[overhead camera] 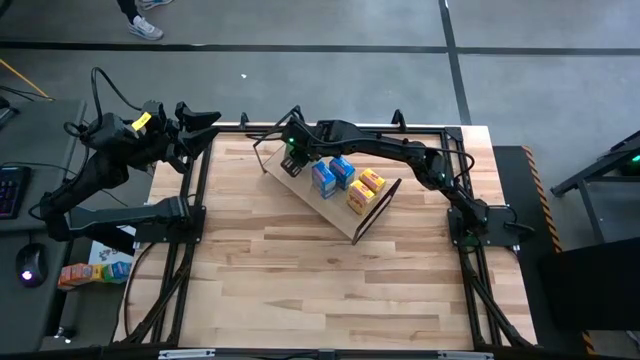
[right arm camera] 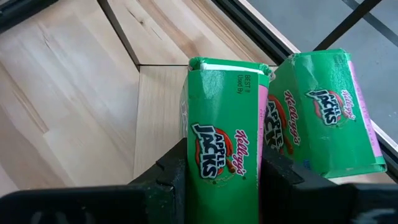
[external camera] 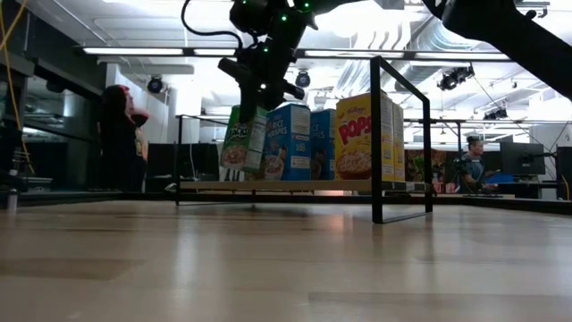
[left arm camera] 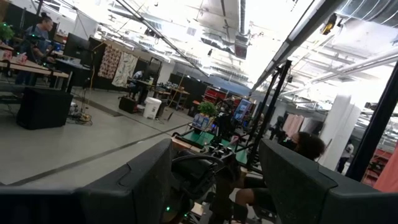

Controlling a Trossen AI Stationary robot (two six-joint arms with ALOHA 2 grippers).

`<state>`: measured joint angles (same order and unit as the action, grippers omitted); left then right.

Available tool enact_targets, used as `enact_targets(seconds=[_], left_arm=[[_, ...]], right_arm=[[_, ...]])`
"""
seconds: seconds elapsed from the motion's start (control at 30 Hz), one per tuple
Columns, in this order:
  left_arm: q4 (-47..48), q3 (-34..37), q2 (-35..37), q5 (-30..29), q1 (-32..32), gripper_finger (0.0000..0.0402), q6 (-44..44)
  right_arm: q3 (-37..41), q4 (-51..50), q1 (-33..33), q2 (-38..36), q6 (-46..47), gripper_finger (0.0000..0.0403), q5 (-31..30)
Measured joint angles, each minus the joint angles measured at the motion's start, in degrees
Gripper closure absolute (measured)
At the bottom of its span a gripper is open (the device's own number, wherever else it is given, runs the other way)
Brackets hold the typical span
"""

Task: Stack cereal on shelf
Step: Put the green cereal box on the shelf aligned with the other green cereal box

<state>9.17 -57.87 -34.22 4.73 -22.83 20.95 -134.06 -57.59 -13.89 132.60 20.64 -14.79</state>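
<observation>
The shelf (overhead camera: 335, 212), a light-wood board on a black wire frame, stands tilted at the table's far middle. On it stand in a row two blue cereal boxes (external camera: 288, 141), two yellow-orange ones (external camera: 362, 134) and a green one (right arm camera: 323, 118). My right gripper (right arm camera: 224, 168) is above the shelf's left end (overhead camera: 292, 152), shut on the other green box (right arm camera: 221, 143), which stands right beside the first green one. My left gripper (overhead camera: 205, 122) waits open at the table's far-left corner, its fingers (left arm camera: 155, 180) apart with only the room between them. My right gripper pinches the green Apple Jacks box by its upper end (right arm camera: 217, 180), one finger (right arm camera: 171, 177) on each broad face. It comes from above, pointing down. The box hangs slightly tilted below the fingers (external camera: 255, 139), its lower end down at the board; whether it rests there I cannot tell.
The black wire frame's upright bars (external camera: 377, 134) rise at the shelf's right end. The striped wooden tabletop (overhead camera: 300, 290) lies bare in front of the shelf. Black rails run along the table's sides (overhead camera: 190, 200). People show in the room behind (external camera: 472, 161).
</observation>
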Motion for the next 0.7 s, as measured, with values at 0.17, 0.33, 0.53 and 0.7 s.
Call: enact_targets(seconds=[0.17, 0.33, 0.53, 0.7], left_arm=[[0.0, 0.0, 0.0, 0.0, 0.0, 0.0170, 0.0], [0.0, 0.0, 0.0, 0.0, 0.0, 0.0170, 0.1], [0.0, 0.0, 0.0, 0.0, 0.0, 0.0170, 0.2], [0.0, 0.0, 0.0, 0.0, 0.0, 0.0170, 0.1]], right_arm=[[0.0, 0.0, 0.0, 0.0, 0.1, 0.0285, 0.0], [0.0, 0.0, 0.0, 0.0, 0.1, 0.0246, 0.4], [0.0, 0.0, 0.0, 0.0, 1.5, 0.0208, 0.3], [0.0, 2.1, 0.0, 0.0, 1.9, 0.0203, -0.2]])
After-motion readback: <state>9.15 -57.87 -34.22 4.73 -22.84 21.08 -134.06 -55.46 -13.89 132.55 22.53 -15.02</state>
